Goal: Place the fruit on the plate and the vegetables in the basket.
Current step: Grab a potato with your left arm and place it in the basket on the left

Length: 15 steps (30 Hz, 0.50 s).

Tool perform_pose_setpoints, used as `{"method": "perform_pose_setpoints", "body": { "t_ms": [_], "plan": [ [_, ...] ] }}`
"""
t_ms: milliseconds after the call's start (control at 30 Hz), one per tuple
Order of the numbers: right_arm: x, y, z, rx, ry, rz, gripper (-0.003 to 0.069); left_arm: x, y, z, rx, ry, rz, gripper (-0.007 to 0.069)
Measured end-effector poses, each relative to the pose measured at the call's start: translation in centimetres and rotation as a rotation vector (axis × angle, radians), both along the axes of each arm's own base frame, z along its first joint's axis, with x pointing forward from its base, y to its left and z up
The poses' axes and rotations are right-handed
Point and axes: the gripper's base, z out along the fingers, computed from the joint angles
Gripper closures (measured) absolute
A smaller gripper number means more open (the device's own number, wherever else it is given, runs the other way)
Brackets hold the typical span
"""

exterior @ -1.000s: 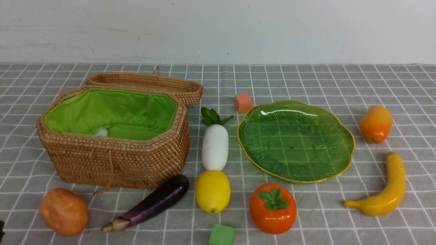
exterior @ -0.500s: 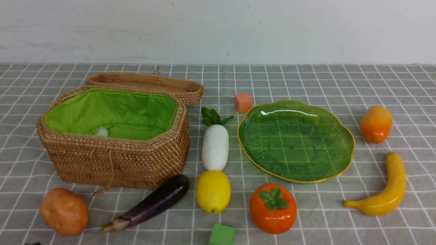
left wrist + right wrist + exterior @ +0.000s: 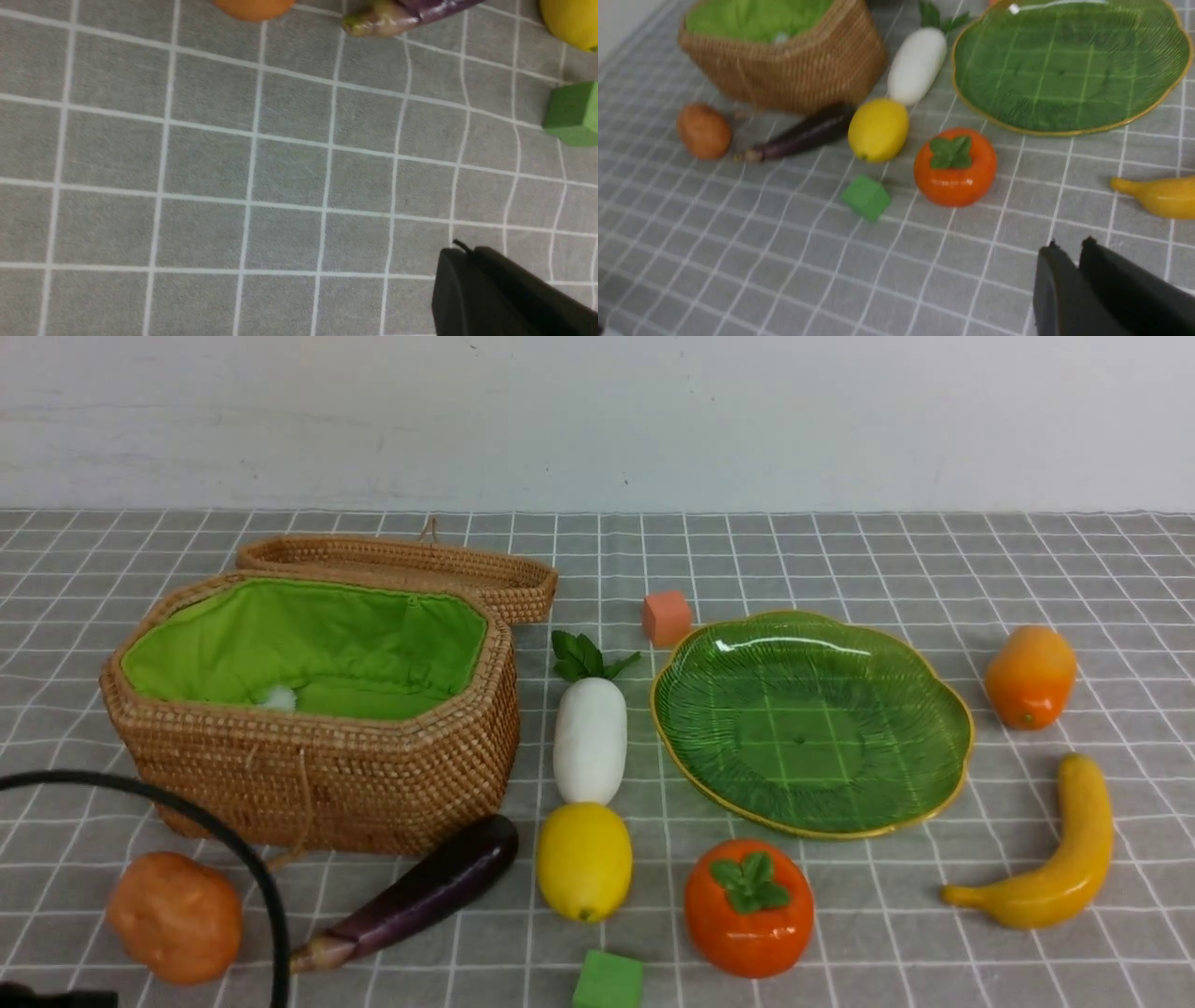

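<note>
Fruit: the yellow toy lemon (image 3: 583,861) lies right at the root end of the radish. The round orange persimmon with a green leaf cap (image 3: 747,907) stands just in front of the plate. The curved yellow banana (image 3: 1055,859) and the oval orange-yellow mango (image 3: 1030,676) lie to the plate's right, the mango farther back. All four rest on the counter, outside the plate.
Plate: the glossy green leaf-ribbed plate with a wavy yellow rim (image 3: 812,723) sits right of centre.
Vegetables: the white radish with green leaves (image 3: 589,739) lies between basket and plate. The long dark purple eggplant (image 3: 420,891) lies slanted, its tip by the basket's front corner. The lumpy brownish-orange potato (image 3: 175,917) sits front left. All are outside the basket.
Basket: the octagonal tan wicker basket with bright green lining (image 3: 327,784) stands on the left, its wicker lid (image 3: 401,565) folded back behind it.
Left gripper (image 3: 467,252): jaws clenched together on nothing, over bare cloth.
Right gripper (image 3: 1069,249): jaws pressed together, grasping nothing, on the near side of the persimmon.
Counter: covered by a grey checked cloth (image 3: 887,933).
Extras: a small orange cube (image 3: 666,618) sits behind the plate's left edge, a small green cube (image 3: 607,982) in front of the lemon, and a black cable (image 3: 233,859) arcs past the potato.
</note>
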Motion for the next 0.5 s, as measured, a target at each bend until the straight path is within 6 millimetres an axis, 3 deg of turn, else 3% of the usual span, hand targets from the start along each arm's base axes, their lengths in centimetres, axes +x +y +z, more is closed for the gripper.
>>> {"method": "perform_pose_setpoints", "body": {
  "t_ms": [233,433,500],
  "plan": [
    [0.9,1.1,2.4,-0.086,-0.02,0.184,0.0585,3.8,0.1,0.5,0.009,0.058,0.005,0.0638],
    [0.8,2.0,2.5,-0.112,-0.066,0.324,0.0585,4.4,-1.6,0.6,0.026,0.062,-0.025,0.0638],
    [0.6,2.3,2.5,-0.115,-0.072,0.386,0.0583,4.5,-1.9,0.6,0.066,0.057,0.038,0.0638]
  ]
}}
